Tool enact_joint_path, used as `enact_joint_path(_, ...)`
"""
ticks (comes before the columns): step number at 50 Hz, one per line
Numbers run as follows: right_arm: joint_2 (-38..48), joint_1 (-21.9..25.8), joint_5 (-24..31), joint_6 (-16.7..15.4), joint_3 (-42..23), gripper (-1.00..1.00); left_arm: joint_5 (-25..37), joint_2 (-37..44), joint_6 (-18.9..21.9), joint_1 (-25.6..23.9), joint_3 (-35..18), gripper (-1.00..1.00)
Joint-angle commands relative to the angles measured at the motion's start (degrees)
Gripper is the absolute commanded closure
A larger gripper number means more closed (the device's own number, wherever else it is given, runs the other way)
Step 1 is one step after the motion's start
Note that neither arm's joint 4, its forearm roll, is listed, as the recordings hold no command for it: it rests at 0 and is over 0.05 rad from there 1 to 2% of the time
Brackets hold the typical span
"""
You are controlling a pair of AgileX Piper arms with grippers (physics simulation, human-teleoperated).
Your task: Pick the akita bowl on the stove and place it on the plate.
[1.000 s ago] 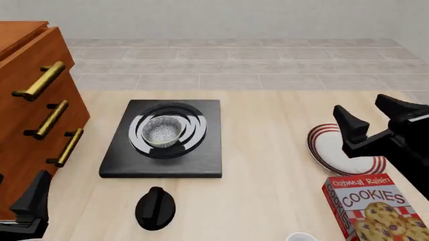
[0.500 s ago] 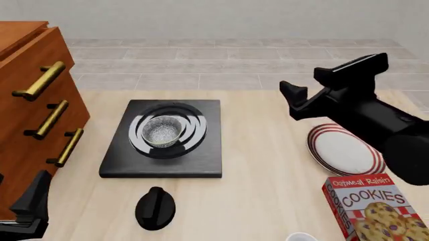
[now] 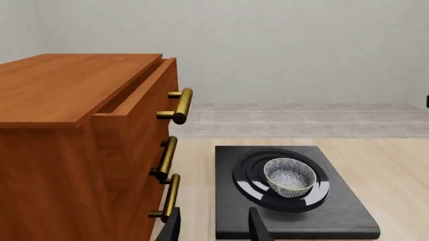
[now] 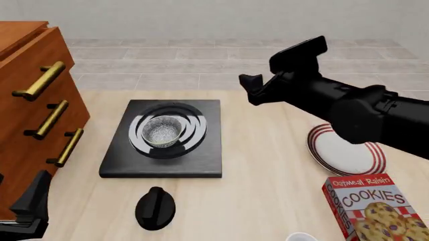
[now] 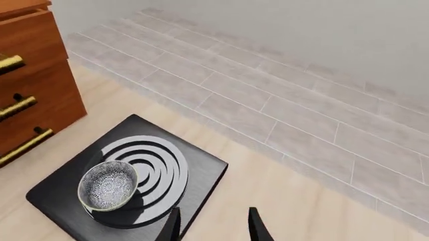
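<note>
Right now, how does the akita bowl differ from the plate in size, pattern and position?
The akita bowl is small and deep; the plate is wider and flat. The bowl is speckled grey-white inside; the plate is plain white with red stripes around its rim. The bowl sits on the stove burner; the plate lies on the table beside the cookie box. Both are round and empty.

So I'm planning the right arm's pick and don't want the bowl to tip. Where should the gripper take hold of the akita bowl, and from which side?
Probably the rim, from above. The akita bowl sits upright and open on the stove burner, so one finger can go inside and one outside its thin wall. The side toward the plate looks easiest, since the open right gripper comes from there.
</note>
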Motion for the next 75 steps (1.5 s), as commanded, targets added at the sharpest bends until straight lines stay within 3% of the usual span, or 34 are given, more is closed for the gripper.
enact_joint_path(1,4.41,2.81,2.69,1.50,-5.48,-1.00,0.00,0.00,0.00,0.00,0.00,-1.00)
enact_joint_path(11,8.26,5.40,4.70,1.88,-9.30,-1.00,0.00,0.00,0.00,0.00,0.00,-1.00)
enact_joint_path(13,8.82,5.56,5.00,3.27,-10.32,-1.00,0.00,0.00,0.00,0.00,0.00,-1.00)
enact_joint_path(46,18.24,10.64,9.30,3.75,-21.08,-1.00,0.00,0.00,0.00,0.00,0.00,-1.00)
enact_joint_path(75,24.10,13.31,11.41,4.80,-24.95,-1.00,0.00,0.00,0.00,0.00,0.00,-1.00)
